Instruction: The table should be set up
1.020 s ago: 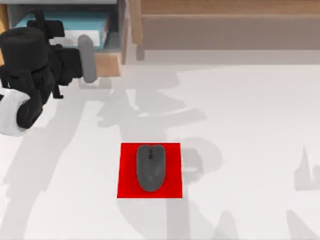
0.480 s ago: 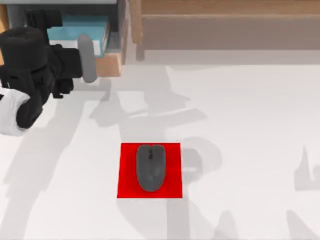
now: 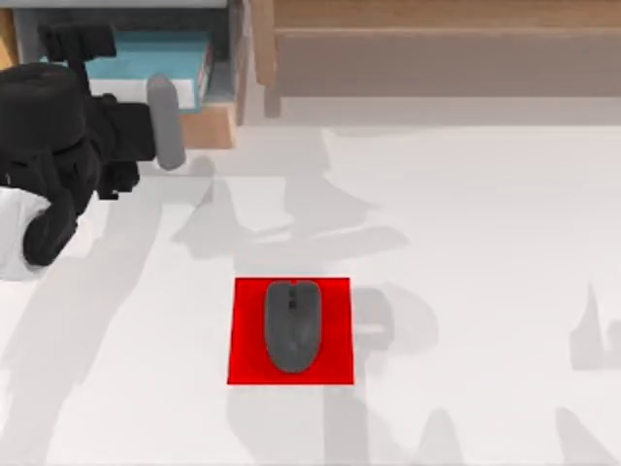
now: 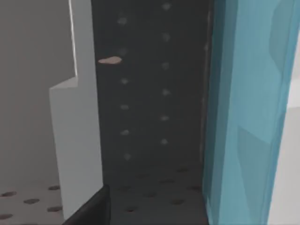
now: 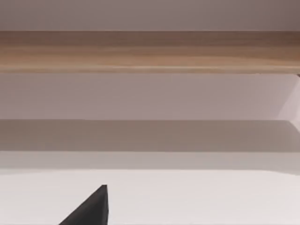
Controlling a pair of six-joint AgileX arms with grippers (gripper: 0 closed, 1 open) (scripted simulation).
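Note:
The white table [image 3: 485, 243] carries a red square mat [image 3: 338, 371] near its middle front, and a dark grey mouse [image 3: 292, 325] lies on the mat. At the back left, a light wooden drawer [image 3: 212, 124] stands partly pulled out, with a blue-green item [image 3: 165, 49] inside. My left gripper [image 3: 153, 128] is right at the drawer's grey handle [image 3: 167, 121]. The left wrist view shows that blue-green item [image 4: 248, 93] beside a dark dotted surface [image 4: 150, 117]. My right gripper [image 5: 89, 211] hovers over the table facing the wooden shelf [image 5: 150, 49].
A light wooden shelf unit [image 3: 437, 58] runs along the back edge, to the right of the drawer. Arm shadows fall across the white table around the mat. The left arm's black body [image 3: 49, 136] hangs over the back left corner.
My left gripper and the grey handle have barely moved. The drawer is still about as far open. Mouse and mat have stayed put.

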